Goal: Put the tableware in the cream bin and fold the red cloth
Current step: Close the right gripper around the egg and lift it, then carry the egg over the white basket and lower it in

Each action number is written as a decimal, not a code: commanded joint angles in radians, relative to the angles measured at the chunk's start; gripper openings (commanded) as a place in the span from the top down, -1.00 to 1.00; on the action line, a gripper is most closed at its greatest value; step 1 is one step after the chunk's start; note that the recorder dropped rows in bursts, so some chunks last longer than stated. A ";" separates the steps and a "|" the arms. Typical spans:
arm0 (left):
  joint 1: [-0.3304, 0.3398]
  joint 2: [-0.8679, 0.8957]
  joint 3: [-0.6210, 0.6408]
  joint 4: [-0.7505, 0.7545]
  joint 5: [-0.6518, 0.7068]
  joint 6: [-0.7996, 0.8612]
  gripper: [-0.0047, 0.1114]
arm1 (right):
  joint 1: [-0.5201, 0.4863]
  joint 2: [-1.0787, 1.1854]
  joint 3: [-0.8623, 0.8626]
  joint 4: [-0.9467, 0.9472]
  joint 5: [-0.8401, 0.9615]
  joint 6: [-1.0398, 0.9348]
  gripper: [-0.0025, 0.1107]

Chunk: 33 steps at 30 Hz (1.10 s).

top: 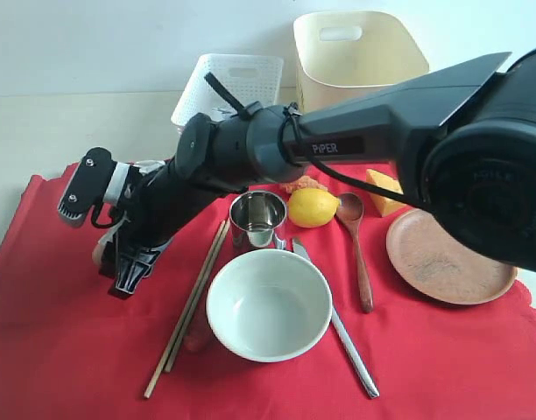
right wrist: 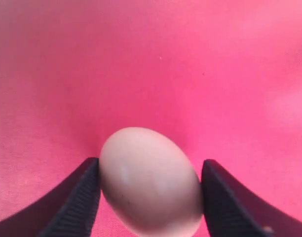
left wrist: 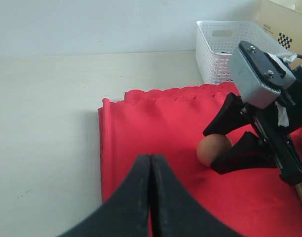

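Note:
The red cloth covers the table, with the tableware on it: a pale bowl, steel cup, chopsticks, dark spoon, knife and wooden plate. The cream bin stands at the back. My right gripper reaches across to the cloth's left part, and its pads press both sides of a brown egg lying on the cloth. My left gripper hangs shut and empty over the cloth's left edge.
A white lattice basket stands beside the cream bin. A lemon lies between the cup and spoon, and a cheese wedge to the right of the spoon. The right arm spans the table's back half. Bare tabletop lies left of the cloth.

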 commanded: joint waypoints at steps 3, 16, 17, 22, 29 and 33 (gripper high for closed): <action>-0.005 0.002 -0.003 0.002 -0.010 -0.006 0.92 | 0.002 -0.065 -0.005 -0.002 0.011 -0.008 0.89; -0.005 0.002 -0.003 0.002 -0.010 -0.006 0.92 | 0.002 -0.197 -0.005 -0.002 -0.099 0.019 0.96; -0.005 0.002 -0.003 0.002 -0.010 -0.006 0.92 | 0.002 -0.205 -0.005 -0.002 -0.111 0.025 0.96; -0.005 0.002 -0.003 0.002 -0.010 -0.006 0.92 | -0.002 -0.220 -0.005 -0.002 -0.222 0.065 0.96; -0.005 0.002 -0.003 0.002 -0.010 -0.006 0.92 | -0.065 -0.220 -0.005 -0.002 -0.384 0.197 0.96; -0.005 0.002 -0.003 0.002 -0.010 -0.006 0.92 | -0.126 -0.220 -0.005 0.004 -0.401 0.236 0.96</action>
